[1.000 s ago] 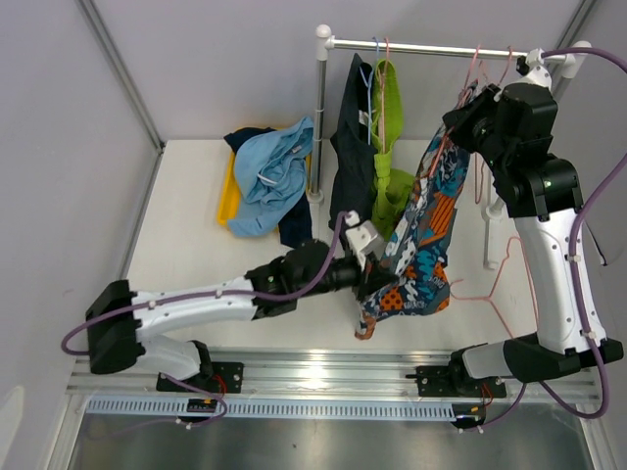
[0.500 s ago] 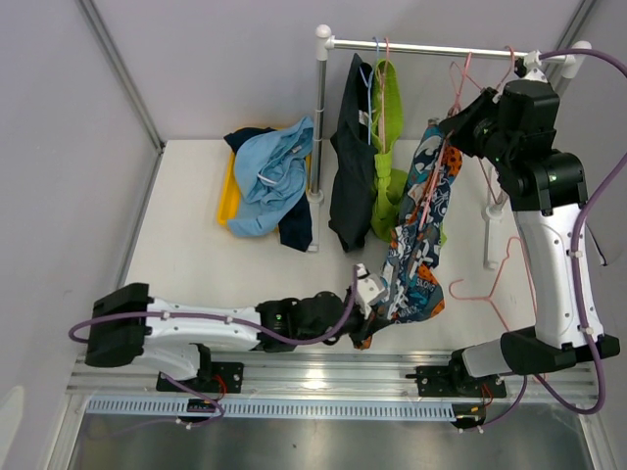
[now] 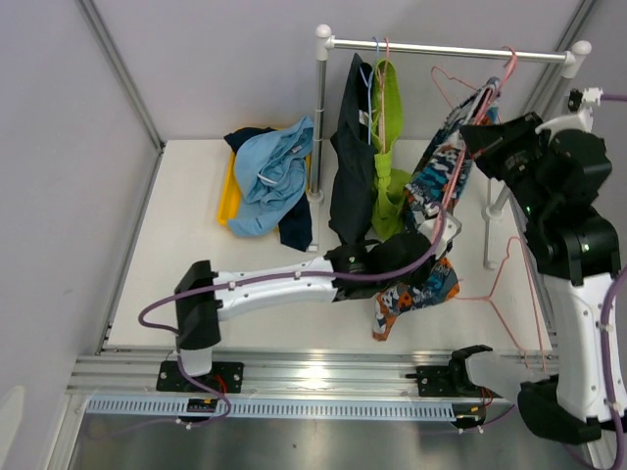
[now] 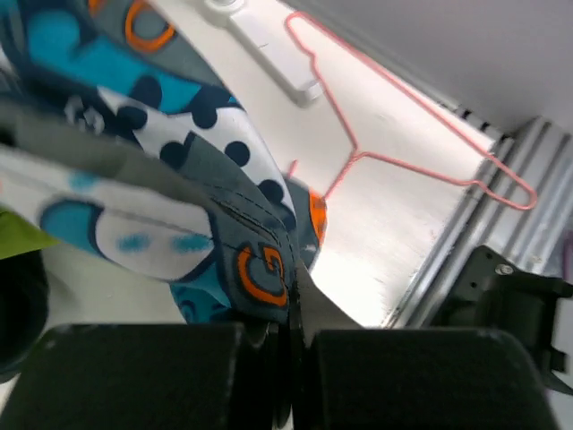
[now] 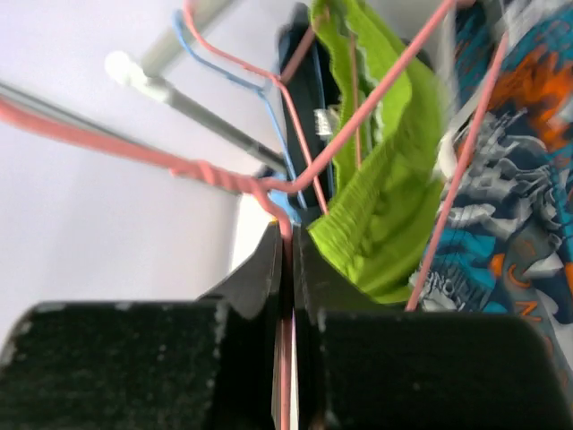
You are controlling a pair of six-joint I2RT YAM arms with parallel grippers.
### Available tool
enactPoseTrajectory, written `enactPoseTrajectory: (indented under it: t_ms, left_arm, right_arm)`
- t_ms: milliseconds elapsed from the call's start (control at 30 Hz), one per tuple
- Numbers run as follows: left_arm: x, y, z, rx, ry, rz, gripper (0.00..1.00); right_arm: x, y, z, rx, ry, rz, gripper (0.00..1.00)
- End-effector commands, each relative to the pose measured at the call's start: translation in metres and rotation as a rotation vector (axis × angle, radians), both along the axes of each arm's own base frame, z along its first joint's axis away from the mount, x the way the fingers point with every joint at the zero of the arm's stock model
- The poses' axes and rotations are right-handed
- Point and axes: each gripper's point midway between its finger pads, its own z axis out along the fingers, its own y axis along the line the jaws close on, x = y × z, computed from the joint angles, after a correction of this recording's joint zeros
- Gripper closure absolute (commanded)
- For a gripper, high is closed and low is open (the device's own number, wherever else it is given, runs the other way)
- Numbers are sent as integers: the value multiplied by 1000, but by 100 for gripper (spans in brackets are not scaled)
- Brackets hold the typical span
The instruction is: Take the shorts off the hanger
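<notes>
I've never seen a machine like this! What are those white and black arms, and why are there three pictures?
They are robot arms, a left arm and a right arm, bolted to the edge of a table. One picture looks down from above; the other two come from small cameras on the wrists. The left tool pinches the patterned shorts, and the right tool pinches the pink hanger they hang on. Green shorts and dark shorts hang on the rail. Light blue shorts lie on the table, and a spare hanger lies near the right arm.
</notes>
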Motion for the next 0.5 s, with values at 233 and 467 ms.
enactPoseTrajectory:
  t_ms: [233,467]
  left_arm:
    - [39,51,57,-37,6,181,100]
    - [-61,122,10,-32,93,141,100]
  right_arm:
    - [-62,31,-29,9,128,238,100]
    - [-23,47,7,75,68,342,100]
